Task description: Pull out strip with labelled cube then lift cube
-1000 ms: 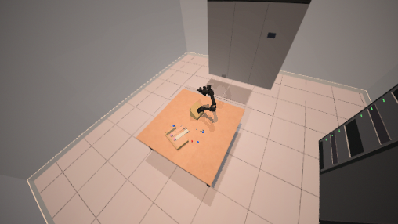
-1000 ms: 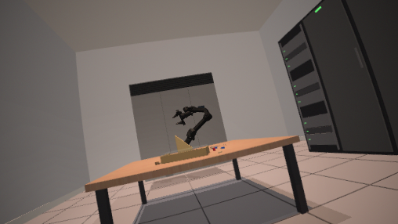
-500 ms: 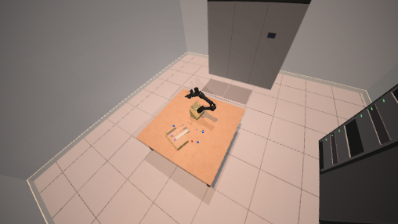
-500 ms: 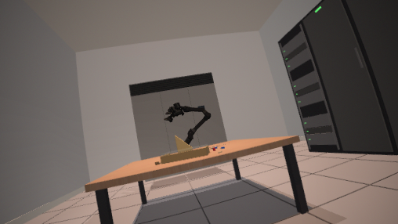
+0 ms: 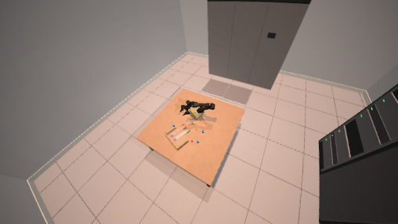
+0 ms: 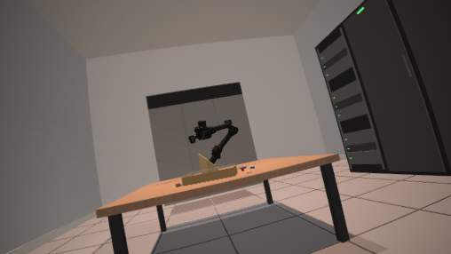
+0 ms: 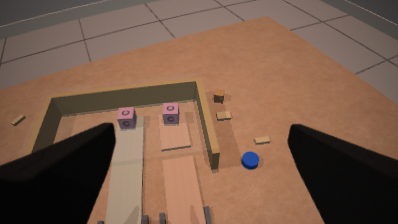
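In the wrist view, a pale strip (image 7: 125, 175) (image 5: 181, 135) runs unbroken as far as it shows, with a pink cube (image 7: 126, 118) at its far end. Right of it, a pinkish strip is in two parts: a long near part (image 7: 183, 185) and a short far part (image 7: 175, 137), with a gap between them. A second pink cube (image 7: 170, 113) is at the far end of the short part. Both cubes show dark ring marks. My gripper (image 7: 204, 133) (image 6: 192, 139) is open and empty, high above the table and away from the strips. The strips' near ends are cut off in the wrist view.
A low wooden wall (image 7: 125, 96) (image 6: 209, 176) surrounds the cube ends on three sides. Outside it are a blue disc (image 7: 250, 160), small wooden pieces (image 7: 223, 116) (image 7: 262, 140) and a brown block (image 7: 219, 96). Grey posts (image 7: 207, 215) flank the strips. A yellowish wedge (image 6: 206, 164) stands near the arm's base.
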`<state>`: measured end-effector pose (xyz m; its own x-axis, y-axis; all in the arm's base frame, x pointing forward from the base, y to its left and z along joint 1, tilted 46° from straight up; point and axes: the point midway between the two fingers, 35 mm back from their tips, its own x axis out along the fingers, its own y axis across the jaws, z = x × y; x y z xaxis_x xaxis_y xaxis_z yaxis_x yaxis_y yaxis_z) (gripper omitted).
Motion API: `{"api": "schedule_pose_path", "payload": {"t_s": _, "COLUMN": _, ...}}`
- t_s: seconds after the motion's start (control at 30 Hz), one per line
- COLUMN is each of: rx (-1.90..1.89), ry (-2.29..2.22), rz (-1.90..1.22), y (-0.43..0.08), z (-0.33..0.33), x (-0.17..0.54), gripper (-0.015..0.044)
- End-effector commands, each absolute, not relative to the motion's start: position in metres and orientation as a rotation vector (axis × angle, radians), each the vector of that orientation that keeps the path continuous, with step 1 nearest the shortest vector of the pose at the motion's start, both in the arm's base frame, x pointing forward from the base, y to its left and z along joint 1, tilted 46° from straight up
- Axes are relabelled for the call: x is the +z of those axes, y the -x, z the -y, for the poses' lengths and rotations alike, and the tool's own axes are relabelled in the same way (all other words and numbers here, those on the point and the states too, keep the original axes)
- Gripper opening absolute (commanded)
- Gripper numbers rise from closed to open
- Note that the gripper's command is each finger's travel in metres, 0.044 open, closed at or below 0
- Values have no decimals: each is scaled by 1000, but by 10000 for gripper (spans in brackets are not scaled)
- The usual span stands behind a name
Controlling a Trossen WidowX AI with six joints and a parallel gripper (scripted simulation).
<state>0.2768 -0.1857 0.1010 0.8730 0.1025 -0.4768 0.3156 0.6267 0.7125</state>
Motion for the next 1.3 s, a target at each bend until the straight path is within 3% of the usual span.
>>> {"api": "schedule_pose_path", "payload": {"t_s": 0.0, "rx": 122, "ry": -814, "rz": -548, "y": -304, "z": 122, "x": 93, "gripper": 400}}
{"api": "schedule_pose_path", "payload": {"t_s": 0.13, "rx": 282, "ry": -757, "rz": -561, "y": -314, "z": 80, "x": 91, "gripper": 400}}
{"api": "schedule_pose_path", "payload": {"t_s": 0.53, "rx": 282, "ry": -757, "rz": -561, "y": -314, "z": 80, "x": 91, "gripper": 400}}
{"api": "schedule_pose_path", "payload": {"t_s": 1.03, "rx": 387, "ry": -827, "rz": -1174, "y": -377, "z": 28, "x": 48, "gripper": 6}}
{"api": "schedule_pose_path", "payload": {"t_s": 1.27, "rx": 453, "ry": -798, "rz": -1489, "y": -384, "z": -7, "x": 37, "gripper": 0}}
